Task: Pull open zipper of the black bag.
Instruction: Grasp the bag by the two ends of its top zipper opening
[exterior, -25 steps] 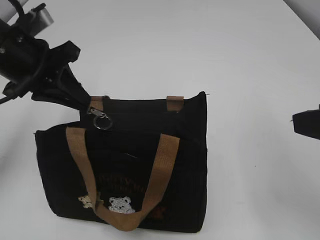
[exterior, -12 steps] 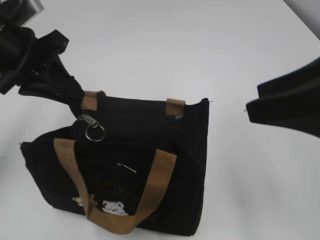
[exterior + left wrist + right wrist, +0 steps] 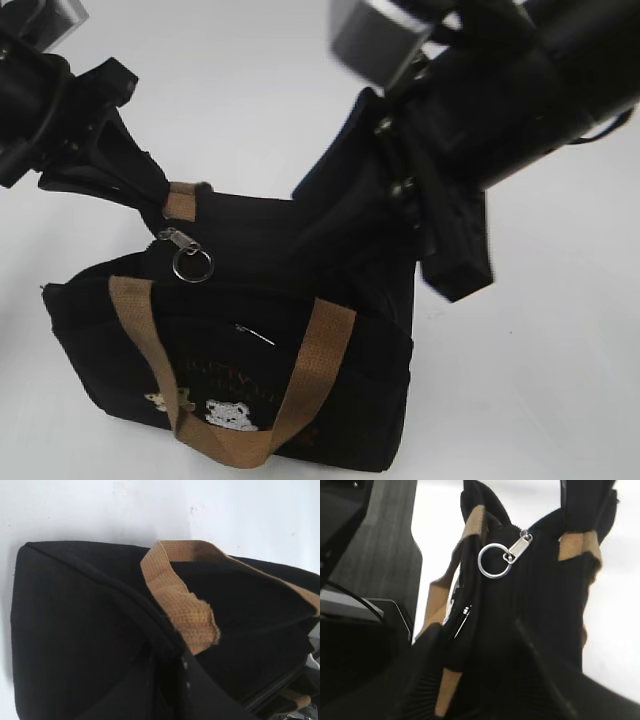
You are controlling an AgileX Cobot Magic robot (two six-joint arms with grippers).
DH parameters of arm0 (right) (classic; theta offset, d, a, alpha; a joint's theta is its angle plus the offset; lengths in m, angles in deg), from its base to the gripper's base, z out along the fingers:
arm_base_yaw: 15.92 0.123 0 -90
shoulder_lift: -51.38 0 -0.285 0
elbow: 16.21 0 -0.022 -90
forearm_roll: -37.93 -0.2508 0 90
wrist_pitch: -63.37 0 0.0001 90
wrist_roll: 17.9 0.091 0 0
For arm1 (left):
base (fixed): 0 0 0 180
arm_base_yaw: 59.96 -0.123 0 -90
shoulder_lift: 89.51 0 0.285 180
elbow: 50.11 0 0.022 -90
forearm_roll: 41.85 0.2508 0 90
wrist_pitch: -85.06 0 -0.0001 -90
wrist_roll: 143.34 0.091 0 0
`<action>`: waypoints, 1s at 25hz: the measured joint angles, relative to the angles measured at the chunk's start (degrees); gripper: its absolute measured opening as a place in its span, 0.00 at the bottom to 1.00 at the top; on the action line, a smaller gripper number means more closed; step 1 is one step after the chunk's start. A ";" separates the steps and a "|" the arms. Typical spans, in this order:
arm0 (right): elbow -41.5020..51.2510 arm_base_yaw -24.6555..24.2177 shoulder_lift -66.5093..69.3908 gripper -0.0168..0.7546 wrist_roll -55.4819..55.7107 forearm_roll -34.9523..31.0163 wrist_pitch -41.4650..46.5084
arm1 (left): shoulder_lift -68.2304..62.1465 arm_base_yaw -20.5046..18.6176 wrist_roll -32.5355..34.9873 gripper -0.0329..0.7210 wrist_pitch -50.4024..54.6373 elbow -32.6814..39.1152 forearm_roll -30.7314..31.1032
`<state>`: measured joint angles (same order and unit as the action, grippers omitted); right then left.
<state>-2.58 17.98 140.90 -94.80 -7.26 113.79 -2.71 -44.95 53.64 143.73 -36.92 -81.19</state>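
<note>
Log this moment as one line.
left pincer: shut on bag corner | right pincer: over bag top | ring: free | zipper: closed

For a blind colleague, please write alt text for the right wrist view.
A silver key ring on a small clasp hangs at the top of a black bag, seen close up. Tan handles cross the fabric; white table behind.

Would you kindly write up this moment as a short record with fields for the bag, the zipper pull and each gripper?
bag: black bag on the white table, tan handles
zipper pull: silver clasp and key ring hanging free at the bag's left top end, zipper looks closed
left gripper: shut on the bag's top left corner by the handle
right gripper: jaws apart above the bag top, short of the ring, holding nothing
</note>
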 joint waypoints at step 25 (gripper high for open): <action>-2.95 19.78 10.42 0.47 16.79 33.27 -23.56 | 0.00 0.00 0.00 0.09 0.22 0.00 -0.71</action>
<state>-5.53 37.76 151.32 -78.01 26.01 90.23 -2.71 -44.95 53.64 143.95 -36.92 -81.90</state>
